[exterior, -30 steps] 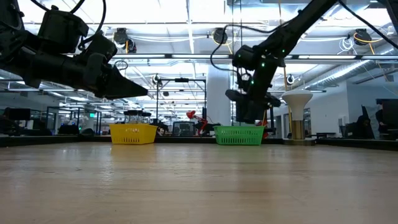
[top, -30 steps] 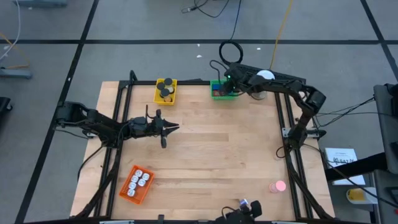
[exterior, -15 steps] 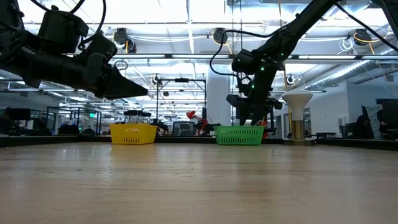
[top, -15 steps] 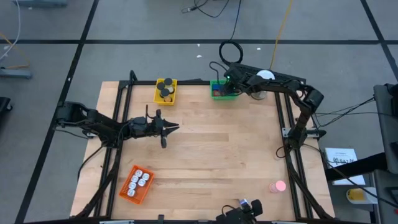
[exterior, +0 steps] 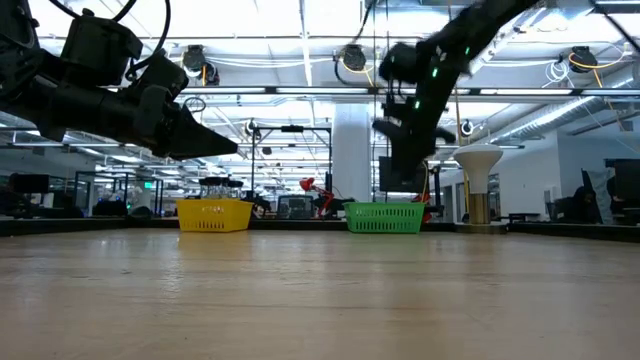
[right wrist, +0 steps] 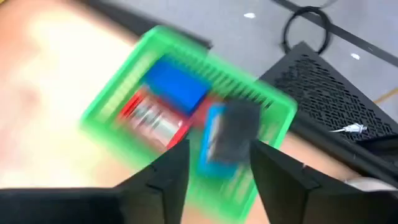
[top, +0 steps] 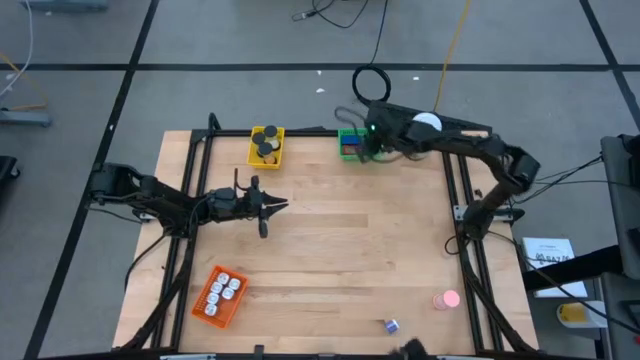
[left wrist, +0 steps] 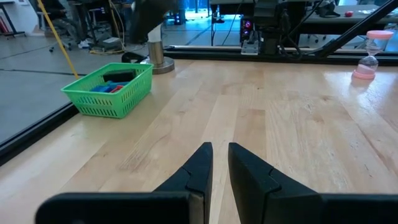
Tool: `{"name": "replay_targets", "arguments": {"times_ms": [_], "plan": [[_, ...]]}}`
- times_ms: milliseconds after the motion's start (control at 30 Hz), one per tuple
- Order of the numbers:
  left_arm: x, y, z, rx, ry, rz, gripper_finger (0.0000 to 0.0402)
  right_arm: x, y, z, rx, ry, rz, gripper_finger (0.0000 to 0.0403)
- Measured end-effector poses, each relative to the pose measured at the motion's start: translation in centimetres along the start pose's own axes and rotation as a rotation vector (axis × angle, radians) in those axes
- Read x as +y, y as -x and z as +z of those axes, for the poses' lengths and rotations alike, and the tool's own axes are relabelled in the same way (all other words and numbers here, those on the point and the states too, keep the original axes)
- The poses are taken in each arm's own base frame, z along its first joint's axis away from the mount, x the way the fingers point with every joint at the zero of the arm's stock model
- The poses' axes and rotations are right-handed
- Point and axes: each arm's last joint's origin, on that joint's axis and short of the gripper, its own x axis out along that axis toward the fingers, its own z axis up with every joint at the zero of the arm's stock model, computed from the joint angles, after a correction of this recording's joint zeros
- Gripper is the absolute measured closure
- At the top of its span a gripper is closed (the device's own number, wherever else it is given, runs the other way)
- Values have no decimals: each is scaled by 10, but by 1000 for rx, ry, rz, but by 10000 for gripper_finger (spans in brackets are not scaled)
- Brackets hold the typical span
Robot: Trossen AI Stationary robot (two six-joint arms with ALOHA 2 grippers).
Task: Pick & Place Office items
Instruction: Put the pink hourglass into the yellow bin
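Hovering at upper centre over the green basket (top: pixel 350 144), right gripper (right wrist: pixel 213 163) parted and empty, blocks (right wrist: pixel 175 88) already inside, left gripper (left wrist: pixel 217 163) nearly closed, empty, idle centre-left, pink piece (top: pixel 447 298) lower right.

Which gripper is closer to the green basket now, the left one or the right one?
Right. The right gripper hangs just over the green basket at the table's far edge; the left gripper is farther off, over the table's middle left.
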Motion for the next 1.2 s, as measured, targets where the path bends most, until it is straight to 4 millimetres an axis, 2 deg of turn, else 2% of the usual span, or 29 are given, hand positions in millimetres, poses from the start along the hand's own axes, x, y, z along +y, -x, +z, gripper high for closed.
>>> {"name": "replay_targets", "arguments": {"times_ms": [100, 333, 467, 567, 667, 867, 1000, 1200], "plan": [[0, 0, 0, 0, 0, 0, 353, 23, 32, -16, 19, 120, 59, 296], [0, 0, 0, 0, 0, 0, 353, 83, 86, -89, 72, 377, 236, 386], [0, 0, 0, 0, 0, 0, 353, 109, 115, -132, 145, 474, 245, 399], [0, 0, 0, 0, 0, 0, 353, 120, 143, -157, 208, 443, 257, 397], [0, 0, 0, 0, 27, 0, 353, 124, 170, -182, 278, 363, 230, 391], [0, 0, 0, 4, 106, -11, 353, 113, 223, -221, 396, 166, 106, 389], [-1, 0, -1, 10, 101, -35, 353, 111, 244, -241, 477, 34, 100, 371], [-1, 0, -2, 17, 100, -35, 353, 105, 262, -264, 612, -60, 58, 293]]}}
